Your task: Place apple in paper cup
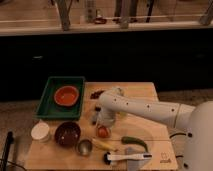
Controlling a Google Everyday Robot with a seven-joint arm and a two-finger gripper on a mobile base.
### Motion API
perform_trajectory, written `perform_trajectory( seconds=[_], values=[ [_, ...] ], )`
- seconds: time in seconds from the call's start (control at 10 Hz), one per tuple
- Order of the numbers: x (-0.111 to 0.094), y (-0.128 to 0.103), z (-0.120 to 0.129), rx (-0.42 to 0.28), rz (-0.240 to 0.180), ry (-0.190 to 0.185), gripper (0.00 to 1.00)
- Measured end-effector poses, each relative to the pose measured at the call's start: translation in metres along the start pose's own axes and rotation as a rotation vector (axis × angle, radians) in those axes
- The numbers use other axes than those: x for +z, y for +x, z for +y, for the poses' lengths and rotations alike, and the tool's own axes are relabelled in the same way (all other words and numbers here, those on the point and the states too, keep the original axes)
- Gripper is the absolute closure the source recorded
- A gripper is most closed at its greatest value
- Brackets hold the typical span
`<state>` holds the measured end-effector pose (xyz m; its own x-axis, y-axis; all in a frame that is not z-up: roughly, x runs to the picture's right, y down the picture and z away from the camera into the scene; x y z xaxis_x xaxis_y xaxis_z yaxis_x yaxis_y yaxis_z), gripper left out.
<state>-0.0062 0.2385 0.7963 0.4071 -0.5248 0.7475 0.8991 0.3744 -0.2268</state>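
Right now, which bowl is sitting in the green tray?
The orange bowl; the dark maroon bowl stands on the table beside the paper cup. The gripper is at the apple, nearly shut.
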Motion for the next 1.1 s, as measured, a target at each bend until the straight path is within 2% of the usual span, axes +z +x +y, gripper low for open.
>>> perform_trajectory(
  seconds=[0.3, 0.5, 1.1],
  values=[
    [-0.014, -0.009, -0.007, -0.018, 0.021, -0.018, 1.0],
    [-0.035, -0.017, -0.012, -0.034, 0.044, -0.025, 1.0],
    [-0.074, -0.028, -0.024, -0.067, 0.104, -0.007, 1.0]
  ],
)
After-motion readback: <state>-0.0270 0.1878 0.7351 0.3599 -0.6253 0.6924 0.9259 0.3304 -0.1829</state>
